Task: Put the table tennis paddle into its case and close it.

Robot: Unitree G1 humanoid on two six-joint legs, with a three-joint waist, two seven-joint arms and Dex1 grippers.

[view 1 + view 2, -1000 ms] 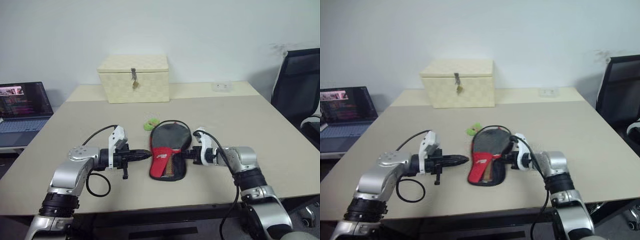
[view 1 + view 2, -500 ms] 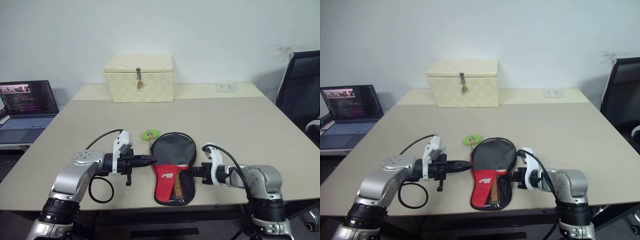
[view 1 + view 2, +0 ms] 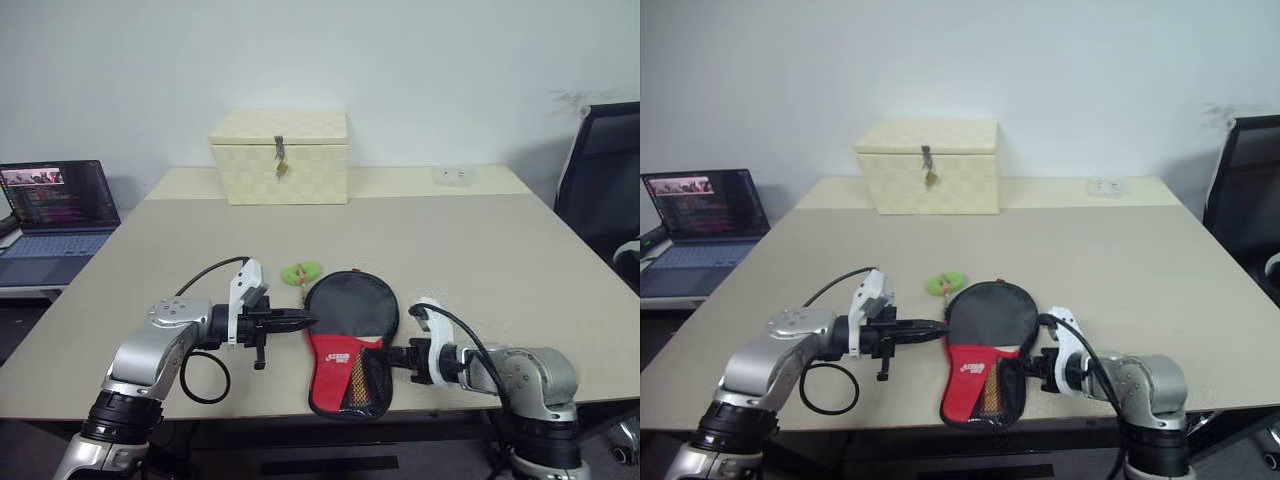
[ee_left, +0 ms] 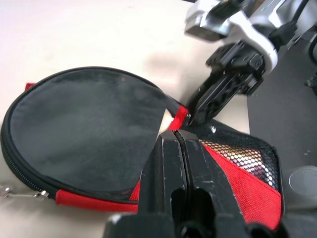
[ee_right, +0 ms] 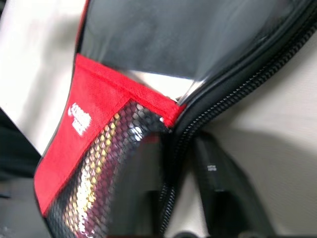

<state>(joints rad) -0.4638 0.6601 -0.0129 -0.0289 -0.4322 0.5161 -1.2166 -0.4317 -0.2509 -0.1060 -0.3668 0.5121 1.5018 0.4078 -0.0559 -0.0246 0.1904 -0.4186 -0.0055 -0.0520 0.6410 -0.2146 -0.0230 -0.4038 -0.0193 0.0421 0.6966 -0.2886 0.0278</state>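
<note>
The left gripper [image 3: 300,321], fingers pressed together, points at the left edge of the case [image 3: 347,340], which lies near the tabletop's [image 3: 480,250] front edge, while the right gripper [image 3: 392,355], fingers apart, sits at the case's right zip edge, its hold unclear.

Near-centre boxed in, far half of table open

Case [image 3: 348,340] sits at the near edge between left gripper [image 3: 306,321] and right gripper [image 3: 386,355], both at its sides; green object [image 3: 299,271] just beyond it. Cream box [image 3: 280,157] blocks the far edge; laptop [image 3: 56,211] far left, chair [image 3: 602,180] right.
</note>
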